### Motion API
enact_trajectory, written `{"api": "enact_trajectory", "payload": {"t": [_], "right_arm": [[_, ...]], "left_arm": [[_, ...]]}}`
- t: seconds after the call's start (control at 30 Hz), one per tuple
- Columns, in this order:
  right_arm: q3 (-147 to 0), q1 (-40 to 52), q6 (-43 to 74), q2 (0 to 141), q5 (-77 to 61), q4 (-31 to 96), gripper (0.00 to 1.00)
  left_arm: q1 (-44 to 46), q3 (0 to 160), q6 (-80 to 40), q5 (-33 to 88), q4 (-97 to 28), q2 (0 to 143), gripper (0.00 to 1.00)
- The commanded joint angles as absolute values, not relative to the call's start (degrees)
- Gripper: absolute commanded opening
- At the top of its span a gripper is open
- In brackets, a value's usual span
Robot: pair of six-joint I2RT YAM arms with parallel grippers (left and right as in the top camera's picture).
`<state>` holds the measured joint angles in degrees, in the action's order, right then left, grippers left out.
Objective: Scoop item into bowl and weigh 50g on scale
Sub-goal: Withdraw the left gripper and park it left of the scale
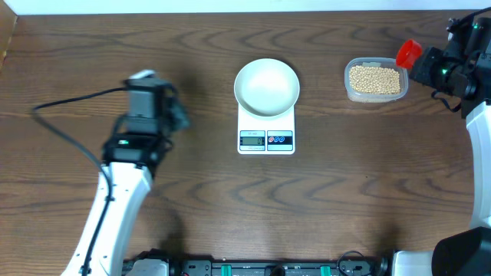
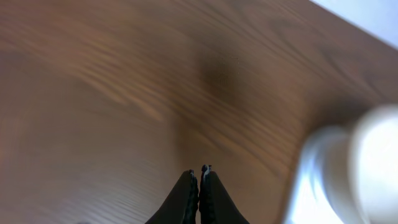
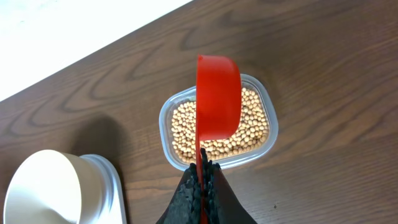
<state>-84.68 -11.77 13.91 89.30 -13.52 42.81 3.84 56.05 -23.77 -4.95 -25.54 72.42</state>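
Observation:
The white bowl [image 1: 267, 86] stands empty on the white scale [image 1: 266, 139] at mid table. Pale-tan beans [image 1: 374, 80] fill a clear plastic tub [image 1: 347, 86] to its right. My right gripper [image 1: 422, 65] is shut on the handle of a red scoop [image 1: 408, 54] held at the tub's far right corner. In the right wrist view the scoop [image 3: 219, 93] hangs turned on its side over the beans [image 3: 252, 134], gripper [image 3: 204, 163] below; its inside is hidden. My left gripper [image 1: 179, 115] is shut and empty, left of the scale. Its closed tips [image 2: 199, 169] hover over bare wood.
The left wrist view is blurred, with the bowl [image 2: 373, 155] and scale [image 2: 311, 186] at its right edge. The right wrist view shows the bowl [image 3: 43, 186] and scale [image 3: 111, 180] at lower left. A black cable [image 1: 69, 103] trails left of the left arm.

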Motion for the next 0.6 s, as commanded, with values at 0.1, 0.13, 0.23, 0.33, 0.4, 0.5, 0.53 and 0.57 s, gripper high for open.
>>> {"api": "enact_trajectory", "payload": {"t": [0.1,0.13,0.23,0.33,0.4,0.5,0.53,0.57], "right_arm": [[-85.47,-11.53,13.08,89.80,-13.67,41.54,0.01],[-85.47,-11.53,14.28,89.89,-13.06,40.62,0.01],[-85.47,-11.53,17.98,89.93,-10.28,38.76,0.01],[-85.47,-11.53,22.04,90.24,-5.87,36.69,0.01],[-85.47,-11.53,25.61,90.78,-4.05,35.46,0.01],[-85.47,-11.53,29.91,91.83,-3.99,34.33,0.01],[-85.47,-11.53,31.07,92.20,-3.99,34.04,0.01],[-85.47,-11.51,31.66,92.51,-3.99,34.02,0.01]], "left_arm": [[-7.46,56.34,-23.27,-6.04,-24.93,72.99,0.08],[-9.34,56.34,-23.24,-6.07,-23.73,72.99,0.09],[-11.60,56.31,-23.24,-6.98,-20.14,73.52,0.08],[-12.82,56.31,-23.53,-10.63,-15.42,75.48,0.08],[-13.37,56.31,-25.19,-13.28,-11.18,77.78,0.08],[-13.76,56.31,-28.14,-13.58,-4.40,81.60,0.17],[-13.76,56.34,-29.41,-13.58,-2.61,82.76,0.23],[-13.76,56.34,-30.92,-13.54,-1.02,83.88,0.25]]}}
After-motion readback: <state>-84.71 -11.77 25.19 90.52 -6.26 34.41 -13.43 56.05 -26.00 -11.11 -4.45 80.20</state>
